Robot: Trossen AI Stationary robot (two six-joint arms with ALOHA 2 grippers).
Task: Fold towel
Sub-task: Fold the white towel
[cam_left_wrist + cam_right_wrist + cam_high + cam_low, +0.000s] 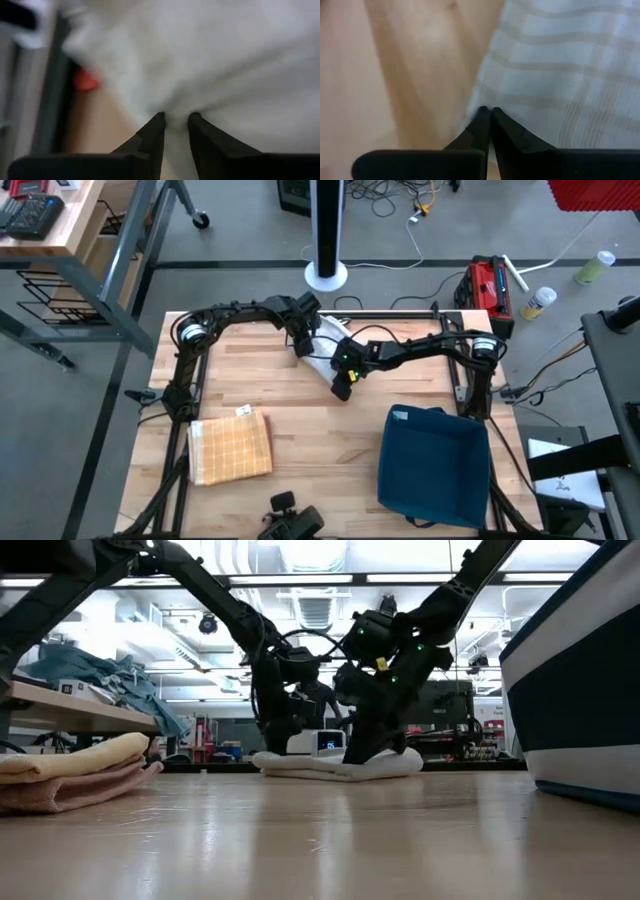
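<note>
Since both arms are down on the cloth, I read this as mid-fold:

Folded towel, left: a yellow checked towel lies folded on the tabletop near its left front corner; I judge it finished. A small white tag sits at its far corner, with no writing I can read.

Left end effector: fingers nearly closed, pinching a fold of the white towel at the far middle of the tabletop.

Right end effector: fingers pressed together on the near edge of that towel, where faint tan checks show.

Step in hand: I judge both are gripping edges to carry one side over the other.

Next move: I'd want both to lift and travel together, keeping the cloth taut and the edges lined up.

Bin, right: a blue bin stands on the right front of the tabletop, well apart from the towel; its pale label is too small to read.
</note>
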